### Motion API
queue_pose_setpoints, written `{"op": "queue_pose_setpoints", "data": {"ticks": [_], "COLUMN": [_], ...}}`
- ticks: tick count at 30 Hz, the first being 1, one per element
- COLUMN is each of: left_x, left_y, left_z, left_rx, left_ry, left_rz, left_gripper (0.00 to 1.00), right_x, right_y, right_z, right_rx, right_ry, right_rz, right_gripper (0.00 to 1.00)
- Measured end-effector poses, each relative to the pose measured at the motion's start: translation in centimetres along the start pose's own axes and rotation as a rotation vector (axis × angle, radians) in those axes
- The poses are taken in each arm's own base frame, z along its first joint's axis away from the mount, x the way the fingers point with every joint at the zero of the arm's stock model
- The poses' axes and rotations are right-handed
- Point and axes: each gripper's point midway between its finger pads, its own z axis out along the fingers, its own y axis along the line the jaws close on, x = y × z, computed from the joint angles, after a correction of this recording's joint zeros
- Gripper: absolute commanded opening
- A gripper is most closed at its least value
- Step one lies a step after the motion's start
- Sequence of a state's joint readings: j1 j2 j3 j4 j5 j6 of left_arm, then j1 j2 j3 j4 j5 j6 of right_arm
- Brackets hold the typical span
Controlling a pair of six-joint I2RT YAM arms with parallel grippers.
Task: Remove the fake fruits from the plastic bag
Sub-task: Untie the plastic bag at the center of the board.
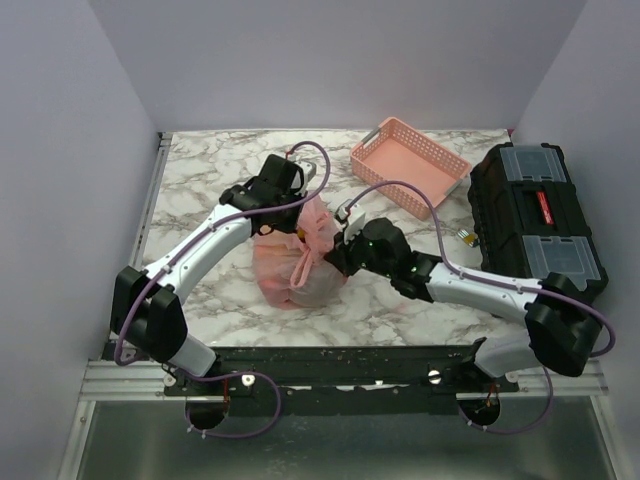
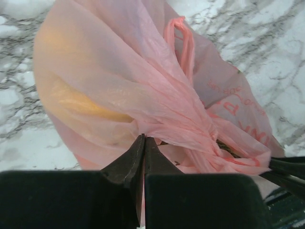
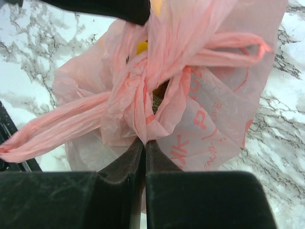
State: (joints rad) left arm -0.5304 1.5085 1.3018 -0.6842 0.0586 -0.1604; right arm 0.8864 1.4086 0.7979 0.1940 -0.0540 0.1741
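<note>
Two-arm pinch on plastic bag (image 1: 300, 262)
left gripper (image 2: 143, 145) pressed together on bag's far side, right gripper (image 3: 144, 145) nipping its gathered neck; yellow fruit (image 2: 88, 105) shows inside

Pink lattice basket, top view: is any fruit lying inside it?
No, the pink lattice basket shows only its own bare floor, and the plastic bag lies apart from it.

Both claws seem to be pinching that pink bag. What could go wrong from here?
1. The left gripper and the right gripper are both shut on thin film of the plastic bag; pulling apart could tear it or let it slip free.
2. The handles look twisted together over the mouth, so the fake fruits may stay trapped inside.
3. If it bursts open, round fruits could roll across the table.
</note>
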Motion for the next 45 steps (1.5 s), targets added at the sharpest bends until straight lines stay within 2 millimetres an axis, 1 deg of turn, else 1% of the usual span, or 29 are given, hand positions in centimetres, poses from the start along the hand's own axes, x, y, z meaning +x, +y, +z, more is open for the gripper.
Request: {"op": "queue_pose_setpoints", "data": {"ticks": [4,6,9,12,14,16,17,20,23,25,26,28,29,31,34,35,39,43,45], "left_x": [-0.5,-1.0,-1.7,-2.3,-2.7,-2.7,-2.7,-2.7,-2.7,-2.7,-2.7,-2.7,-2.7,-2.7,-2.7,-2.7,-2.7,-2.7,-2.7], "left_y": [1.9,3.1,3.9,3.9,3.8,3.7,3.7,3.5,3.3,3.2,3.2,3.1,3.1,3.0,3.0,3.0,2.9,2.8,2.8], "left_z": [-0.5,-1.3,-2.9,-4.1,-4.3,-4.3,-4.3,-4.2,-4.2,-4.2,-4.2,-4.2,-4.2,-4.1,-4.1,-4.1,-4.1,-4.1,-4.1], "left_rx": [-0.114,-0.189,-0.237,-0.243,-0.238,-0.233,-0.229,-0.217,-0.208,-0.202,-0.2,-0.196,-0.195,-0.191,-0.188,-0.186,-0.181,-0.177,-0.177], "left_ry": [-0.028,-0.065,-0.129,-0.177,-0.196,-0.196,-0.195,-0.194,-0.193,-0.192,-0.192,-0.192,-0.192,-0.191,-0.193,-0.193,-0.192,-0.192,-0.192], "left_rz": [-0.015,-0.031,-0.048,-0.056,-0.057,-0.056,-0.055,-0.054,-0.053,-0.053,-0.053,-0.053,-0.052,-0.052,-0.052,-0.052,-0.052,-0.051,-0.051], "left_gripper": [0.0,0.0,0.0,0.0,0.0,0.0,0.0,0.0,0.0,0.0,0.0,0.0,0.0,0.0,0.0,0.0,0.0,0.0,0.0], "right_x": [0.1,0.3,0.9,1.1,1.1,0.8,0.8,0.3,-1.7,-4.0,-4.8,-6.8,-7.8,-8.4,-9.1,-9.1,-8.1,-7.1,-6.7], "right_y": [0.1,0.1,0.2,0.3,0.4,0.5,0.5,0.7,1.1,1.6,1.9,2.5,2.8,3.0,3.2,3.3,3.3,3.3,3.3], "right_z": [-0.8,-1.3,-2.0,-2.4,-2.6,-2.8,-2.8,-3.0,-3.1,-3.2,-3.3,-3.1,-2.7,-2.3,-0.7,-0.3,1.0,1.8,2.1], "right_rx": [-0.001,-0.003,-0.003,-0.005,-0.007,-0.009,-0.009,-0.008,-0.015,-0.034,-0.043,-0.069,-0.083,-0.089,-0.099,-0.103,-0.108,-0.113,-0.112], "right_ry": [-0.01,-0.017,-0.019,-0.024,-0.029,-0.036,-0.035,-0.032,-0.057,-0.098,-0.114,-0.148,-0.162,-0.166,-0.156,-0.148,-0.112,-0.083,-0.073], "right_rz": [0.014,0.028,0.052,0.081,0.099,0.115,0.122,0.136,0.137,0.132,0.133,0.128,0.126,0.125,0.124,0.124,0.125,0.127,0.125], "right_gripper": [0.08,0.09,0.1,0.13,0.19,0.28,0.35,0.5,0.65,0.71,0.72,0.74,0.75,0.74,0.71,0.7,0.62,0.58,0.53]}}
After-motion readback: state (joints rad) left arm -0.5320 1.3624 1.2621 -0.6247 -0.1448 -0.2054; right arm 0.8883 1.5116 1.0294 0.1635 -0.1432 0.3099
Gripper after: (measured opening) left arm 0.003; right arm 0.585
